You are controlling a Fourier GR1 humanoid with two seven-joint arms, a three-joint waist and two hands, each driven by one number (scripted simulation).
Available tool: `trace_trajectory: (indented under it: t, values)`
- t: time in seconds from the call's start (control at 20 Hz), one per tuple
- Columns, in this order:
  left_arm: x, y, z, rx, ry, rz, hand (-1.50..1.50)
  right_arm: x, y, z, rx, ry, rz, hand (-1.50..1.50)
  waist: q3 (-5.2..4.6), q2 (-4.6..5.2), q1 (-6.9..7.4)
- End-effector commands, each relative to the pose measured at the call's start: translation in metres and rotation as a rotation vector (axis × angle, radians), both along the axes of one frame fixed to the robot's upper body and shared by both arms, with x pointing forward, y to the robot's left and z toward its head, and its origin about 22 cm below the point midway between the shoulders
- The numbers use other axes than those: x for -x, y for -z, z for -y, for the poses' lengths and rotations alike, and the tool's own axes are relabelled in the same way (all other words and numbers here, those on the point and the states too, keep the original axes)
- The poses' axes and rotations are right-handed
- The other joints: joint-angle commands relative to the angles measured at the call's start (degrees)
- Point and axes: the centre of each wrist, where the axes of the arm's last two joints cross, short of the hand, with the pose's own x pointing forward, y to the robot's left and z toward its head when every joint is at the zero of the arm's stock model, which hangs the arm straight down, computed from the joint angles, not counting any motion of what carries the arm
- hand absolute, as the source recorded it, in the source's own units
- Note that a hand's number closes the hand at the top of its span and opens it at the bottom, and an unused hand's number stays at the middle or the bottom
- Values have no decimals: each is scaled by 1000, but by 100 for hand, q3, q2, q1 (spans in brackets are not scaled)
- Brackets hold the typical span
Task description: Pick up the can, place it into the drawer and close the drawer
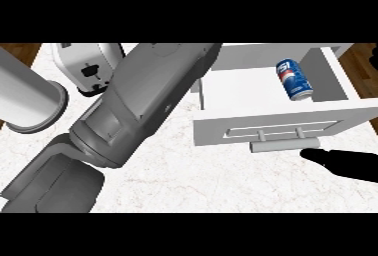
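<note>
A blue can [294, 80] with a red and white logo lies on its side inside the open white drawer [244, 92], toward its right wall. The drawer's front panel carries a grey bar handle [284, 145]. My right hand [345, 164] comes in from the right edge, low on the counter just below and right of that handle, with its fingers stretched left and holding nothing. My left forearm [140, 105] crosses the view from the lower left up to the drawer's left rear corner. Its hand does not show.
A white toaster [85, 62] stands at the back left. A large pale grey cylinder [29, 100] lies at the left edge. The marble counter [221, 180] spreads in front of the drawer.
</note>
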Motion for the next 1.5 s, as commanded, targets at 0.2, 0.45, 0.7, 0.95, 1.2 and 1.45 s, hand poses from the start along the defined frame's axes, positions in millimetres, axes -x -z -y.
trace_trajectory:
  t: [0.2, 0.45, 0.7, 0.95, 1.2, 1.45]
  values:
    - [-2, 1, -1, -26, -4, 32, -150, -51, 28, -20, 249, 44, -5, -150, -2, -13, 314]
    - [-3, 2, -3, -55, 3, 23, -150, -70, 56, -40, 380, 73, -39, -150, -9, -96, 393]
    - [-6, 10, -12, -13, 24, 8, -150, -96, 97, -60, 492, 68, -29, -150, -8, -106, 478]
    - [-15, -1, -33, -3, -19, 10, -150, -138, 96, -65, 508, 120, -32, -150, -9, -100, 558]
    - [-15, -16, -40, -16, -33, 4, -150, -147, 136, -100, 527, 153, -3, -150, -7, -102, 575]
    - [-16, -10, -59, -11, -8, -7, -150, -177, 128, -78, 530, 274, 39, -150, -9, -140, 822]
